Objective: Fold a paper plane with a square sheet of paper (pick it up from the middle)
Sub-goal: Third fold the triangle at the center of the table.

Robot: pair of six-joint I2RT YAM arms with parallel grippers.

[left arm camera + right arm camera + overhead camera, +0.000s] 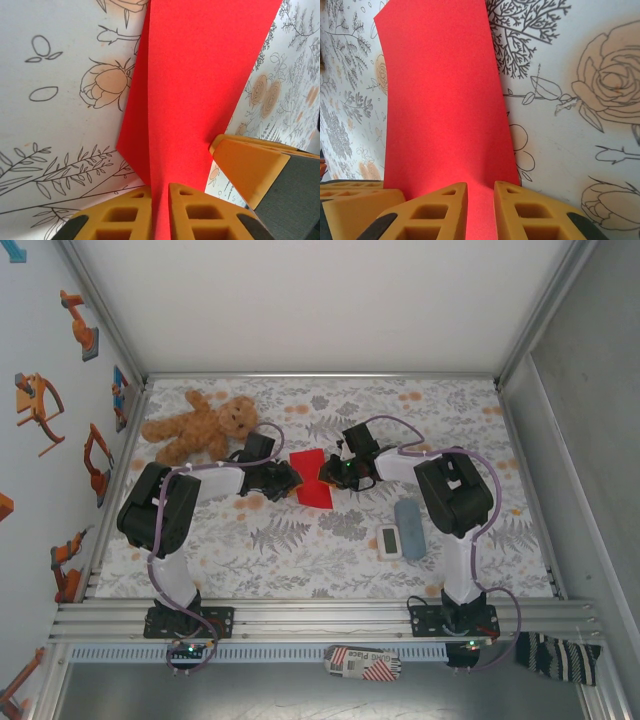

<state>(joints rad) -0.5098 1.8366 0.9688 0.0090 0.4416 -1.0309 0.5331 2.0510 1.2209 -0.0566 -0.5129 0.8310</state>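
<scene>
The left gripper [160,189] reaches in low from the left, pinching one edge of the thin bright red square sheet of paper [312,480]. The right gripper [481,186] clamps the opposite edge. The sheet bows between them, creased lengthwise, at the middle of the floral-patterned tablecloth [300,545].

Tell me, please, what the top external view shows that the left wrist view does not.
Top external adds the brown plush teddy bear, the white digital timer, the grey-blue oblong block, the whole left arm and right arm. Left wrist adds the orange fingers of the left gripper closed on the thin bright red paper sheet, a crease running up it, and one orange finger of the right gripper beside. Shared: the red sheet and the floral tablecloth.
</scene>
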